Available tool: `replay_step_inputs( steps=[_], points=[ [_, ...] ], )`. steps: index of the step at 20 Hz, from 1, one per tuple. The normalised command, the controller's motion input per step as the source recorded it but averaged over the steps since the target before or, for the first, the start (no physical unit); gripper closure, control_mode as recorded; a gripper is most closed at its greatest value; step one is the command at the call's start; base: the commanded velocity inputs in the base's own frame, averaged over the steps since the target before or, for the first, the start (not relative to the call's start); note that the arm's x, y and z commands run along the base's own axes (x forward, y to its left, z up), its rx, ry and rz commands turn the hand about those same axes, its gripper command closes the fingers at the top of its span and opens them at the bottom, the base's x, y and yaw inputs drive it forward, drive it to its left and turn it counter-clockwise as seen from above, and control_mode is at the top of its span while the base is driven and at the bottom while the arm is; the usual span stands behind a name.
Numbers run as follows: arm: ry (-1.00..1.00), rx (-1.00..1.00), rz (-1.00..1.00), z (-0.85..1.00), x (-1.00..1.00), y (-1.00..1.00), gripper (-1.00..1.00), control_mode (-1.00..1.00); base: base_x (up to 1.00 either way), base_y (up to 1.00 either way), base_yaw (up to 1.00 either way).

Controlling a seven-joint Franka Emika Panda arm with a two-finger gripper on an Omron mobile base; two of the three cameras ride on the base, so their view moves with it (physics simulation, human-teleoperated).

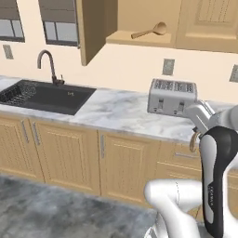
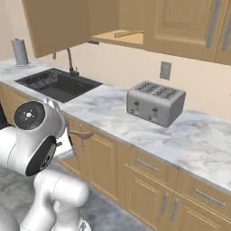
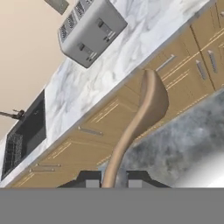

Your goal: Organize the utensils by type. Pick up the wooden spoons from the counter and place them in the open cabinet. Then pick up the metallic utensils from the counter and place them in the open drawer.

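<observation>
this is a home kitchen. a long counter [image 1: 116, 114] of white-and-grey marbled stone runs along a cream wall, with light-wood cupboard doors [image 1: 125, 165] and drawers with silver bar handles beneath it. a dark sink [image 1: 44, 96] is set into the counter, with a curved dark tap [image 1: 46, 62] behind it and a window [image 1: 59, 21] above. a silver four-slot toaster [image 2: 155, 102] stands on the stone near a wall socket [image 2: 165, 70]. a paper towel roll [image 2: 20, 52] stands upright at the far end. wall cabinets hang overhead, one open cabinet [image 1: 139, 28] with a wooden spoon [image 1: 149, 31] lying on its shelf. the floor [image 1: 46, 209] is mottled grey stone.
</observation>
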Motion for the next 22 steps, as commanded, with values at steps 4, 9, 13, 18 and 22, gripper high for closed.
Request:
replay_step_inputs(
  steps=[4, 9, 13, 18, 22],
  points=[
    [0.0, 0.0, 0.0, 0.0, 0.0, 0.0, 1.0, 1.0, 0.68, 0.35, -0.23],
    [0.0, 0.0, 0.0, 0.0, 0.0, 0.0, 1.0, 1.0, 0.66, 0.42, -0.22],
    [0.0, 0.0, 0.0, 0.0, 0.0, 0.0, 1.0, 1.0, 0.61, 0.32, -0.22],
    [0.0, 0.0, 0.0, 0.0, 0.0, 0.0, 1.0, 1.0, 0.58, 0.26, -0.23],
    [0.0, 0.0, 0.0, 0.0, 0.0, 0.0, 1.0, 1.0, 0.6, 0.26, -0.23]
  ],
)
